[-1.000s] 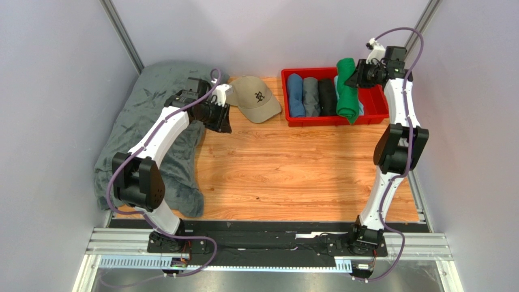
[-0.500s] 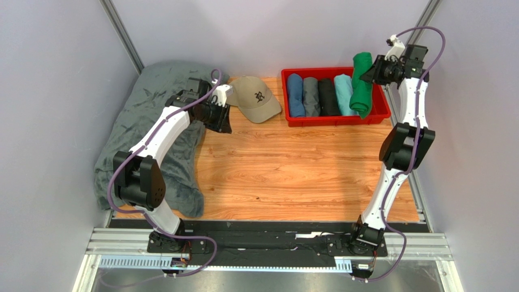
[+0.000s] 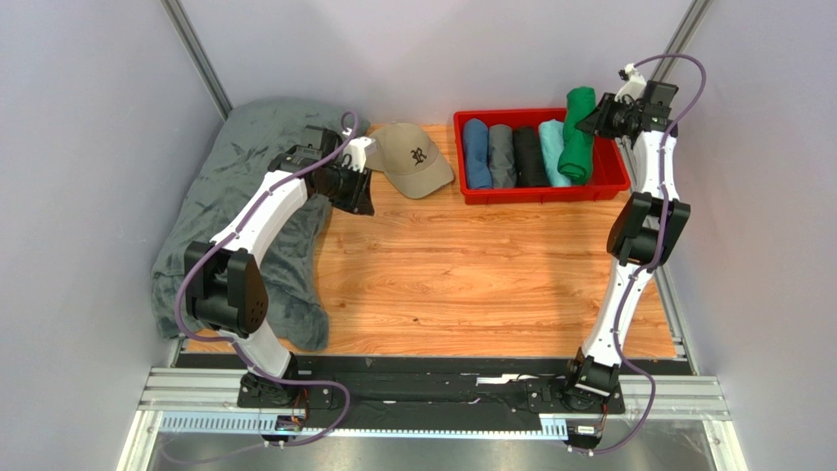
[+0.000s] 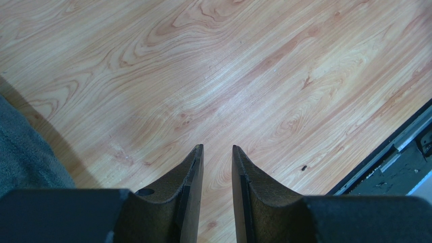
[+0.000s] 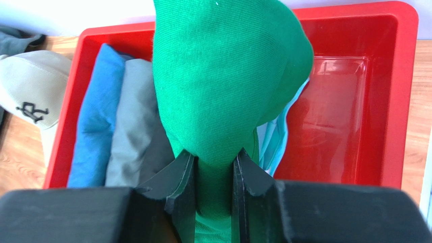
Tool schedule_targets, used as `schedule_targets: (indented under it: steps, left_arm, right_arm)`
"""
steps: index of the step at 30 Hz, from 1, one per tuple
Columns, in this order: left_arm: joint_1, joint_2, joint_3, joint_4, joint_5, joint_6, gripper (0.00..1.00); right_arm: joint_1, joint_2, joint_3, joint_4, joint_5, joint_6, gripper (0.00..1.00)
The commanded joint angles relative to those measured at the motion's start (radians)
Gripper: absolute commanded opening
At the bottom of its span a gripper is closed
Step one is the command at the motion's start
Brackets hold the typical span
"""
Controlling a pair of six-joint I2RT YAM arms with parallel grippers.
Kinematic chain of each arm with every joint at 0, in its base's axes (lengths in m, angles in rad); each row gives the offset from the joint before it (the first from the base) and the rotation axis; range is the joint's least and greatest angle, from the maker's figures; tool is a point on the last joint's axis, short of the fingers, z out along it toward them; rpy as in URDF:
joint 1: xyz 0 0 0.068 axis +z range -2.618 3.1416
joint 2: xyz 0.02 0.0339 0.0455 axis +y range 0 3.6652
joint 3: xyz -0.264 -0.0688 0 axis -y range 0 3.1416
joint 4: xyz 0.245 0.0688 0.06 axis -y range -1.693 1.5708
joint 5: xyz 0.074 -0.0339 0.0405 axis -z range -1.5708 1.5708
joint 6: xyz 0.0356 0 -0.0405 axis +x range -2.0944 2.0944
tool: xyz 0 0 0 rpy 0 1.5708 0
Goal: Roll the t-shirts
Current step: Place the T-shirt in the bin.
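Observation:
My right gripper (image 3: pixel 595 122) (image 5: pixel 214 154) is shut on the rolled emerald-green t-shirt (image 3: pixel 577 137) (image 5: pixel 228 81) and holds it over the right end of the red bin (image 3: pixel 616 169) (image 5: pixel 400 96). Rolled blue (image 3: pixel 476 153) (image 5: pixel 94 136), grey (image 3: pixel 501 155) (image 5: pixel 129 131), black (image 3: pixel 529 157) and aqua (image 3: pixel 552 154) (image 5: pixel 276 139) t-shirts lie side by side in the bin. The bin's right part is bare red floor. My left gripper (image 3: pixel 356 191) (image 4: pixel 217 148) is empty above the wooden table, its fingers a narrow gap apart.
A tan baseball cap (image 3: pixel 411 157) (image 5: pixel 30 96) lies left of the bin. A big dark grey-green blanket (image 3: pixel 231 211) (image 4: pixel 25 152) covers the table's left side under my left arm. Grey walls close in behind and on both sides.
My right gripper has carried the green t-shirt from over the aqua one to the right, then lowered it slightly left toward the bin's right end. The left arm has not moved.

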Motion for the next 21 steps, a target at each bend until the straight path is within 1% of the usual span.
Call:
schedule_targets:
  steps: [1,6,10,14,21]
  left_arm:
    - [0.006,0.012,0.028,0.023,0.022,-0.003,0.34]
    - [0.006,0.014,0.024,0.023,0.028,-0.001,0.34]
    - [0.007,0.022,0.025,0.021,0.039,-0.004,0.34]
    - [0.006,0.031,0.019,0.024,0.042,-0.003,0.34]
    - [0.006,0.043,0.016,0.024,0.039,-0.004,0.33]
  right_arm:
    - [-0.001,0.032,0.064,0.093,-0.018,0.012,0.0]
    - [-0.011,0.055,0.068,0.083,0.013,-0.034,0.0]
    - [-0.018,0.061,0.077,0.035,0.03,-0.072,0.0]
    - [-0.024,0.064,0.088,-0.025,0.084,-0.135,0.0]
    - [-0.04,0.062,0.102,-0.081,0.107,-0.186,0.0]
